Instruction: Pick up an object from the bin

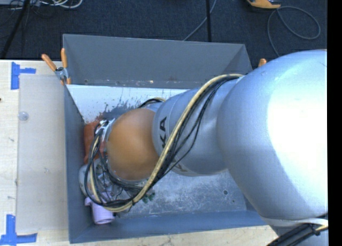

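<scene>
My gripper [110, 187] is low in the bin's front left corner; a bit of its dark body shows under the wrist's orange dome. A reddish-brown object [88, 134] lies against the left wall just behind it. A pale pink tube-like thing [102, 214] sticks out at the front left corner, right below the gripper. A clear greyish thing [84, 177] sits by the left wall beside it. A small dark green piece [148, 197] lies on the floor to the gripper's right.
The arm with its cables reaches in from the right and covers most of the bin's right half and middle. Bare speckled floor shows along the front and at the back left.
</scene>
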